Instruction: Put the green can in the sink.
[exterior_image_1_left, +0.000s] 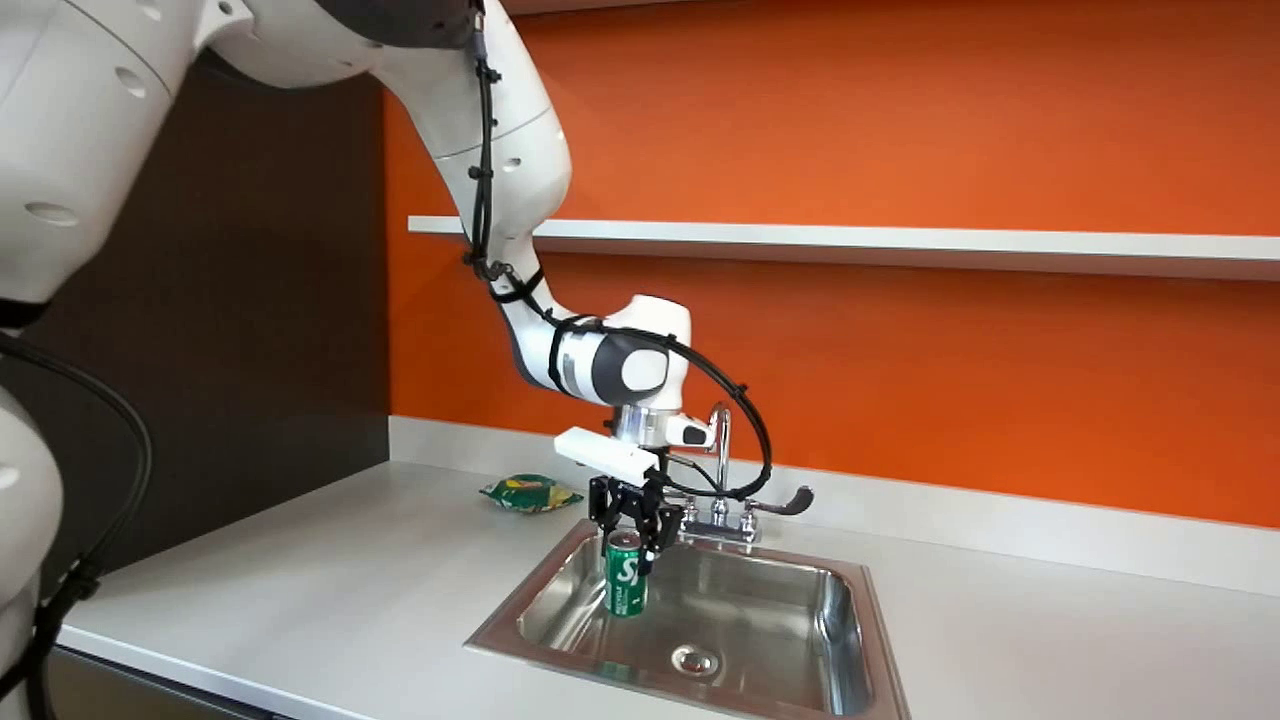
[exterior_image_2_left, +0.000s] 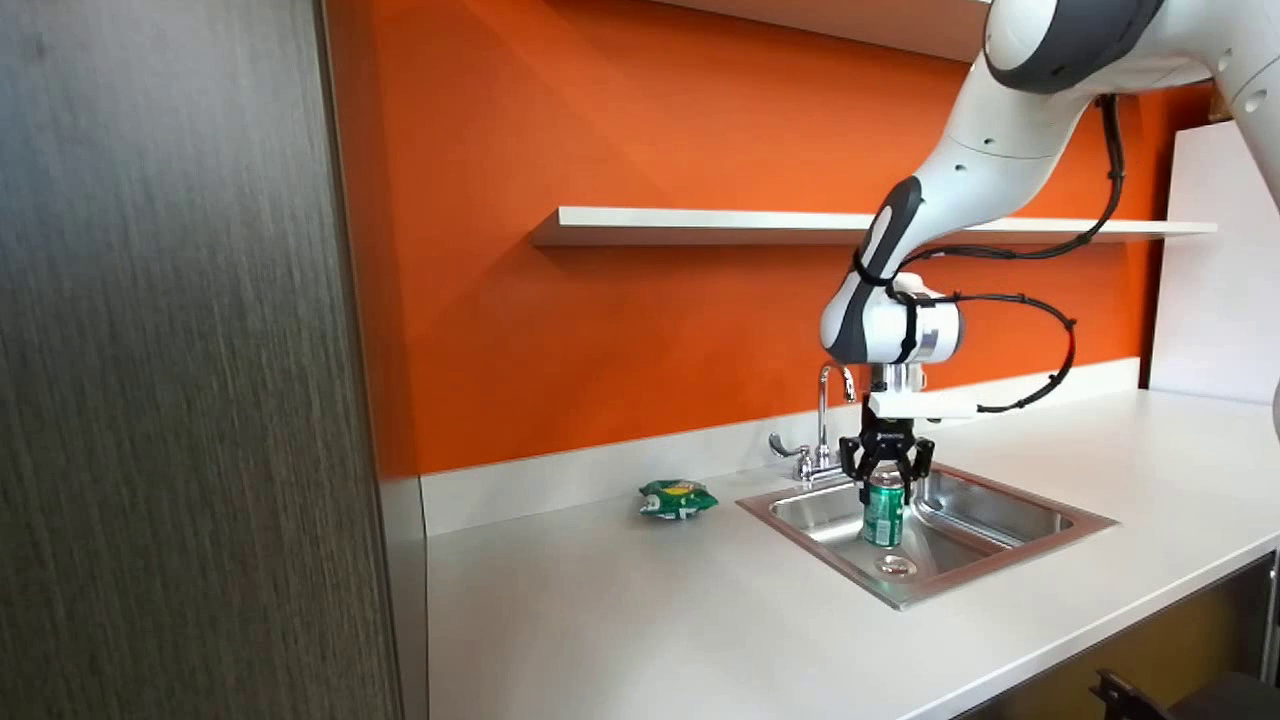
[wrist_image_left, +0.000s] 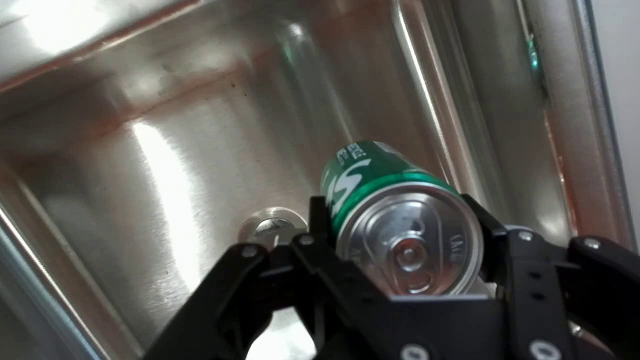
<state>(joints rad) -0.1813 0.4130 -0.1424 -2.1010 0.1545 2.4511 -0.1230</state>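
The green can (exterior_image_1_left: 626, 588) is upright inside the sink area in both exterior views, and it also shows here (exterior_image_2_left: 883, 522). Its silvery top faces the camera in the wrist view (wrist_image_left: 405, 225). My gripper (exterior_image_1_left: 626, 556) points down with a finger on each side of the can's upper part. In the wrist view both fingers (wrist_image_left: 395, 210) press against the can's sides. The sink (exterior_image_1_left: 541, 580) is a steel basin with a raised rim (exterior_image_2_left: 840, 557). A separate green reflection on the basin floor suggests the can hangs a little above it. The drain (wrist_image_left: 272, 222) lies beside the can.
A chrome faucet (exterior_image_1_left: 721, 450) stands behind the sink, close to my gripper and wrist, with a handle (exterior_image_1_left: 790, 502) reaching sideways. A flat green packet (exterior_image_2_left: 677, 499) lies on the counter near the backsplash. A white shelf (exterior_image_1_left: 850, 238) runs along the orange wall above.
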